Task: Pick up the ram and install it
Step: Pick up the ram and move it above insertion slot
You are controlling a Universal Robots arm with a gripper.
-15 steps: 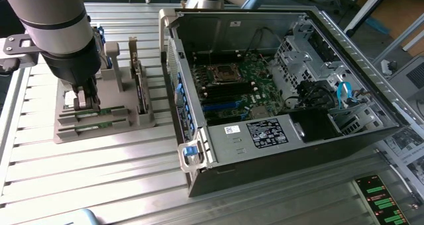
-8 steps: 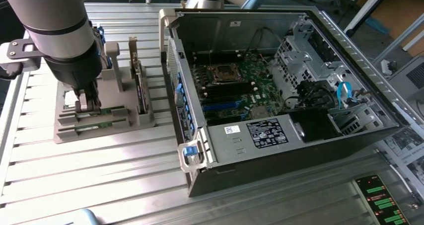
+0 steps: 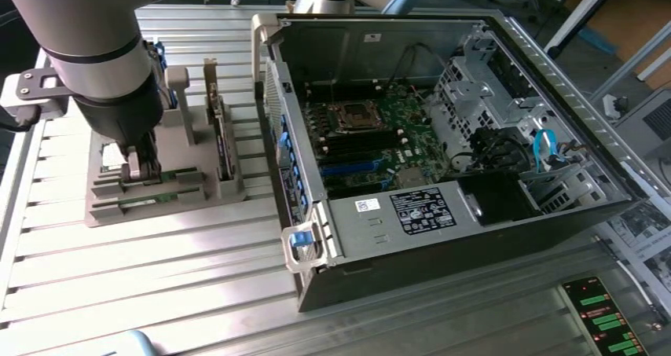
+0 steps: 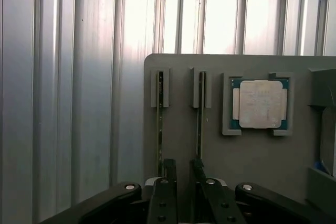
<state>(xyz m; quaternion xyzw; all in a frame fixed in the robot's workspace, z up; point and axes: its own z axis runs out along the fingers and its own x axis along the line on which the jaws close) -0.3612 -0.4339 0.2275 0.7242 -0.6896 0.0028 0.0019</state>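
Ram (image 4: 200, 119): seated in grey holder (image 4: 252, 156), not yet lifted
Jaws: spread, hovering close above, empty
Install: not done

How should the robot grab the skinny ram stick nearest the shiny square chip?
Probably by its long top edge, near the middle, coming straight down from above so the jaws pinch its two flat faces. The ram stands on edge in a narrow slot of the gray holder, held in slotted blocks, so the upper edge is the part left free.
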